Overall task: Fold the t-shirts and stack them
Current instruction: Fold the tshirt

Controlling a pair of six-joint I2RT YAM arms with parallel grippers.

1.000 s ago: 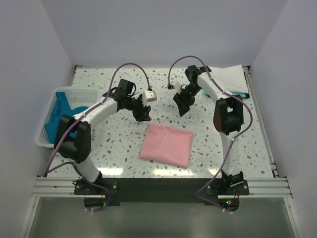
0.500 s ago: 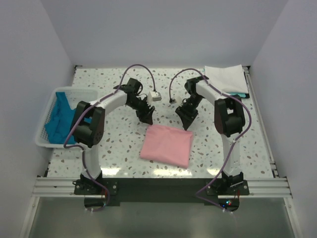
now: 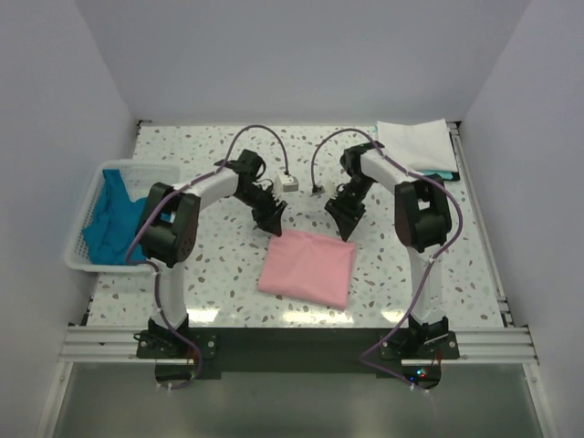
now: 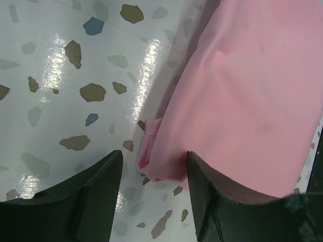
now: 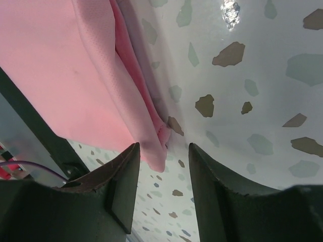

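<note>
A folded light pink t-shirt (image 3: 307,266) lies on the table's near middle. My left gripper (image 3: 273,221) is open above its far left corner; the left wrist view shows that corner (image 4: 151,166) between my open jaws. My right gripper (image 3: 346,224) is open above its far right corner, and the right wrist view shows the folded edge (image 5: 154,141) between my jaws. A folded white t-shirt (image 3: 418,144) lies at the far right, with a teal-blue one (image 3: 442,174) peeking from under it. A teal-blue t-shirt (image 3: 111,214) lies in the basket (image 3: 78,237).
The white lattice basket stands at the left edge of the speckled table (image 3: 201,265). Purple cables loop above both arms. Grey walls close in the back and both sides.
Both grippers have come down and toward the near side, from the far middle of the table to the pink t-shirt's two far corners.
</note>
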